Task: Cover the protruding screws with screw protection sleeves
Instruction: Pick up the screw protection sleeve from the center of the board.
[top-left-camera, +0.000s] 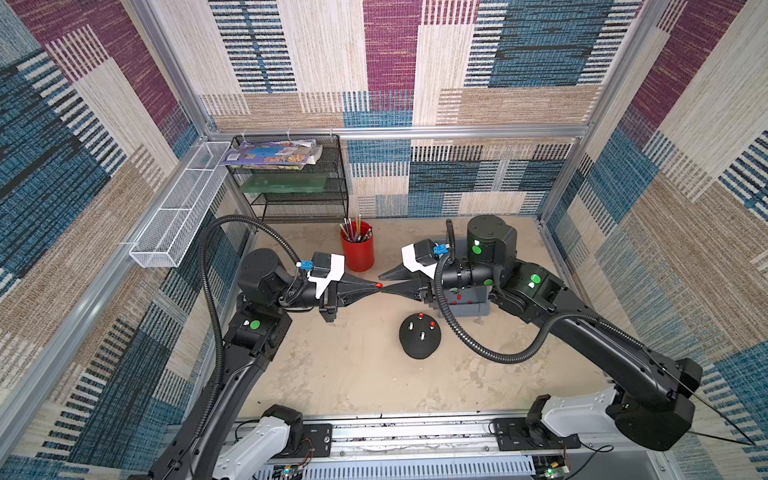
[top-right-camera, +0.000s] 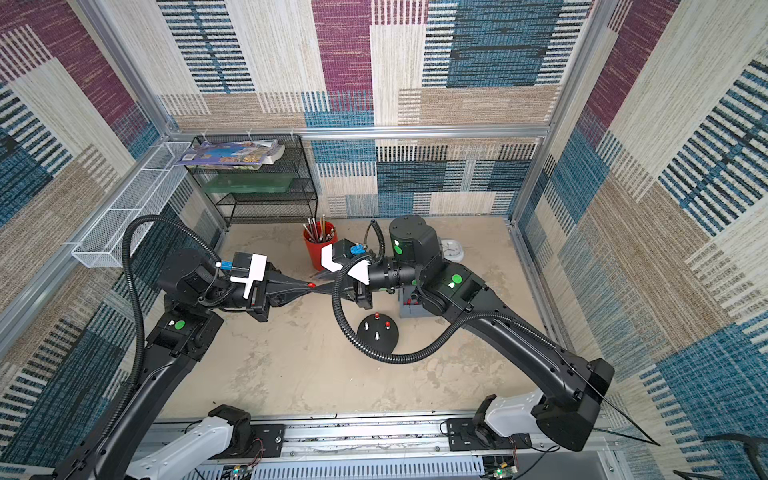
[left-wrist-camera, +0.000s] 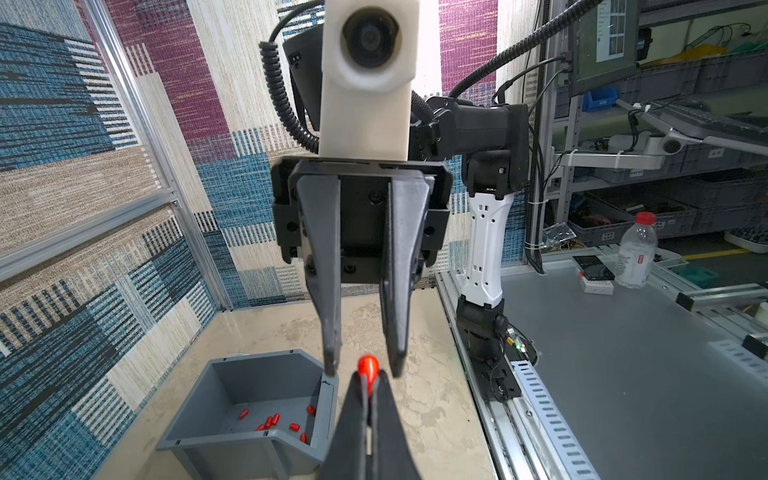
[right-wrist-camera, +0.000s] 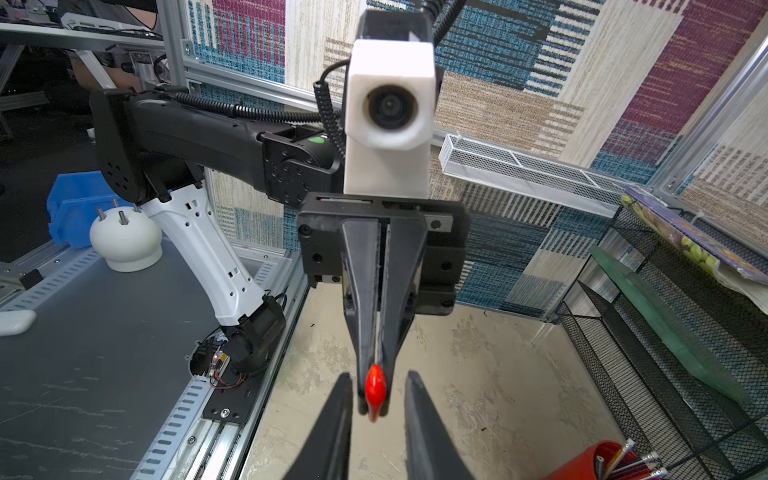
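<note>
My left gripper is clamped tight on one red screw protection sleeve, whose rounded end pokes out past my fingertips. My right gripper meets it tip to tip in mid-air above the beige tabletop. Its jaws stand a narrow way apart, one finger on each side of the sleeve, and I see a gap on both sides, so it holds nothing. The black dome sits on the tabletop below the meeting point, on the side toward my bases and near the gray bin. Of its four protruding screws, the two farther ones wear red caps and the two nearer ones stand bare. More loose sleeves lie on the bin's floor. A red pencil cup stands behind my grippers.
</note>
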